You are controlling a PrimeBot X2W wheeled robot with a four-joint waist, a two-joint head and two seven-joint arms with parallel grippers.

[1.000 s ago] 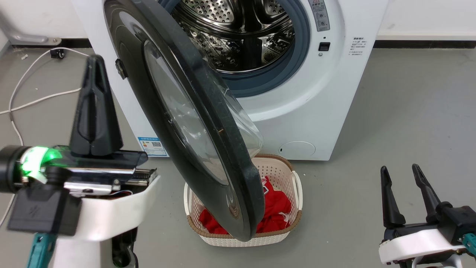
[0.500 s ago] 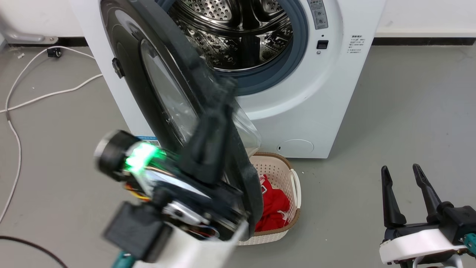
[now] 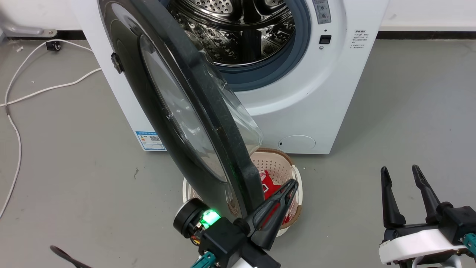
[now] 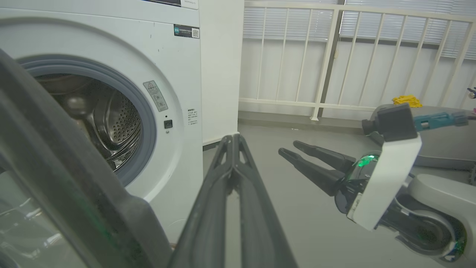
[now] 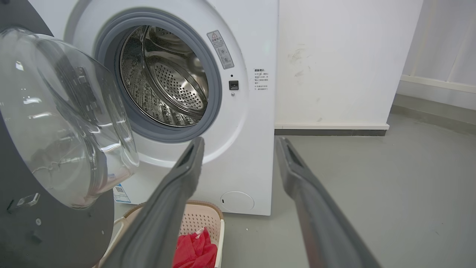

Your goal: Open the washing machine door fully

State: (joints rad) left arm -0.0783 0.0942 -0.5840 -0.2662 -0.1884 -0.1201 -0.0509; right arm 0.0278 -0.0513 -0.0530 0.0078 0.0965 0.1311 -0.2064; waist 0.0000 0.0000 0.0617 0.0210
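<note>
Holds left gripper [image 3: 291, 184] pressed together beside the washing machine door [image 3: 128, 74], right gripper [image 3: 399, 169] spread. Shows red cloth [image 3: 264, 179] in cream basket [image 3: 277, 165] behind left tips; from right wrist, glass bowl [image 5: 55, 123] too.

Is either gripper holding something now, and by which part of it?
Nothing is held. The left gripper is shut on nothing, beside the rim of the washing machine door; the right gripper is open and empty.

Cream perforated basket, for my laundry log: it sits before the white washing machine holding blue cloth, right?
No: the right wrist view shows red cloth, not blue, in the cream perforated plastic basket; it does sit before the white boxy washing machine.
</note>
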